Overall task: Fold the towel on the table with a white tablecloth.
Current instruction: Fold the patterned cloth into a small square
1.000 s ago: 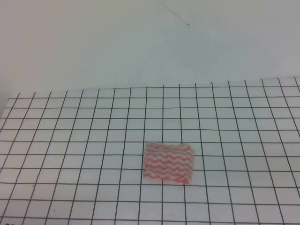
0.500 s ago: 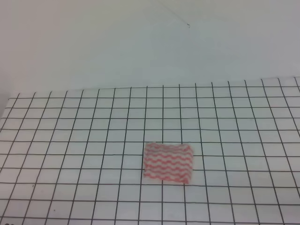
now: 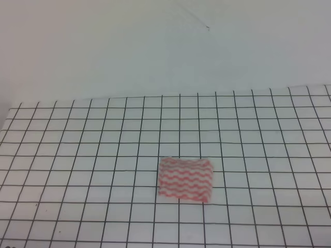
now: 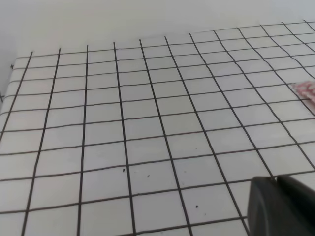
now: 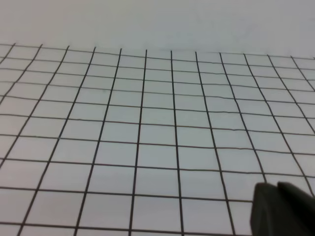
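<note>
Towel (image 3: 185,179), striped pink-red and white in wavy bands, is laid flat on the table (image 3: 77,155), toward 5 o'clock from the middle of the grid-marked white cloth in the high view. Its edge (image 4: 306,90) is glimpsed at 3 o'clock in the left wrist view. Only a dark corner of the left hand (image 4: 283,206) and of the right hand (image 5: 283,209) is seen at 5 o'clock in each wrist view; whether either is spread or pressed together cannot be told.

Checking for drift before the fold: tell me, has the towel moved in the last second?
No. The towel covers the same grid squares of the tablecloth as before.
</note>
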You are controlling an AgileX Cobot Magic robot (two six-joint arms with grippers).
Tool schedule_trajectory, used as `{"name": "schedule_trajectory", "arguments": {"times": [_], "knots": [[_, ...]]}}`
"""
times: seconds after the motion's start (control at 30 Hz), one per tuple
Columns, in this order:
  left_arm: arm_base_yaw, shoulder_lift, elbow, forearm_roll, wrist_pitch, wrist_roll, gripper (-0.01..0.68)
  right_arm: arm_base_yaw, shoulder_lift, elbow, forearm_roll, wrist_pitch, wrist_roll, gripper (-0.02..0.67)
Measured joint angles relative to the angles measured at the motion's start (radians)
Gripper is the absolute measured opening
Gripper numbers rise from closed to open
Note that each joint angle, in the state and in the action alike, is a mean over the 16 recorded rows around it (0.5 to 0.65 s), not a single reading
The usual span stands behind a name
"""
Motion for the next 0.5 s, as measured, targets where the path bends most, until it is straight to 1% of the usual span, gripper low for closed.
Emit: {"name": "schedule_trajectory", "arguments": {"times": [0.5], "knots": [[0.000, 0.000, 0.000, 0.000, 0.000, 0.001, 0.000, 0.000, -0.003, 0.012, -0.003, -0.006, -0.005, 0.001]]}}
